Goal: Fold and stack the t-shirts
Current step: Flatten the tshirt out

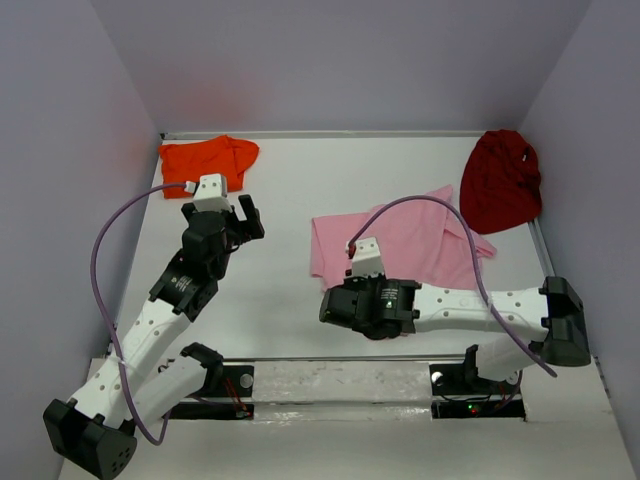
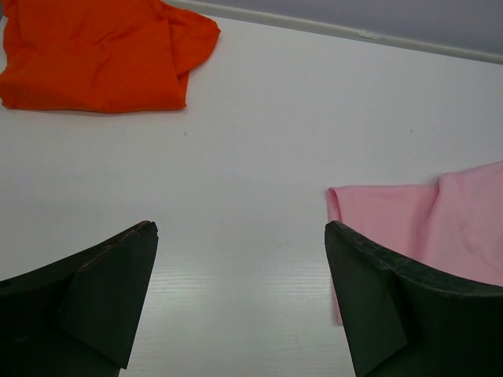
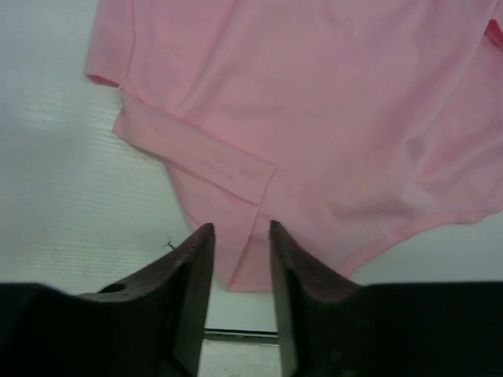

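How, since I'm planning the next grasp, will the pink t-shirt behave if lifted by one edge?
Probably floppy: the pink t-shirt lies creased with a flap folded over, so it should drape and sag. Likely light, since it lies thin and flat on the table. Pushed, it may bunch.

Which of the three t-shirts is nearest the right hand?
The light pink t-shirt: its hem lies just ahead of the right hand. The orange t-shirt and dark red t-shirt sit off in the far corners.

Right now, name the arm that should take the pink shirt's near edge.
Right. The right gripper hangs over the pink t-shirt at its near hem, fingers narrowly apart. The left gripper is open over table, short of that shirt.
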Available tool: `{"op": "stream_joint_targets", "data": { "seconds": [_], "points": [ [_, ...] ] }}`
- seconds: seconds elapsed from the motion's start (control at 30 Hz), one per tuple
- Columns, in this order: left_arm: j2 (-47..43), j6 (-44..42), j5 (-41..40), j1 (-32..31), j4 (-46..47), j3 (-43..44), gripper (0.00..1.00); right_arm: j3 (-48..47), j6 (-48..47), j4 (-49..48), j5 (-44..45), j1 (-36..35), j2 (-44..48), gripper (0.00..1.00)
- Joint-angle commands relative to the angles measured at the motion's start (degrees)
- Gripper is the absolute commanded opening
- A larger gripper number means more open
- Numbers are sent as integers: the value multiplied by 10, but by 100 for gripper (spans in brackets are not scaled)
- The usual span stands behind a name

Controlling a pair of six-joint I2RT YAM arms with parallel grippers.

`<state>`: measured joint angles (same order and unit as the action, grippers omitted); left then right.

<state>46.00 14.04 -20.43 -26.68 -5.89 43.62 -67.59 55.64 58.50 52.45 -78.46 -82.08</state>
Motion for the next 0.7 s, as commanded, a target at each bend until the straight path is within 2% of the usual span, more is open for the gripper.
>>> {"op": "stream_joint_targets", "data": {
  "seconds": [0.0, 0.07, 0.33, 0.67],
  "points": [
    [-5, -2, -16, -4, 12, -4, 97, 4, 65, -17, -4, -5, -13, 47],
    [-5, -2, -16, -4, 13, -4, 97, 11, 74, -19, -6, -5, -26, 56],
    [-5, -2, -18, -5, 12, -4, 97, 30, 93, -56, -27, -5, -113, 68],
    [-6, -2, -19, -7, 12, -4, 97, 42, 130, -51, -42, -5, -175, 70]
  ]
}}
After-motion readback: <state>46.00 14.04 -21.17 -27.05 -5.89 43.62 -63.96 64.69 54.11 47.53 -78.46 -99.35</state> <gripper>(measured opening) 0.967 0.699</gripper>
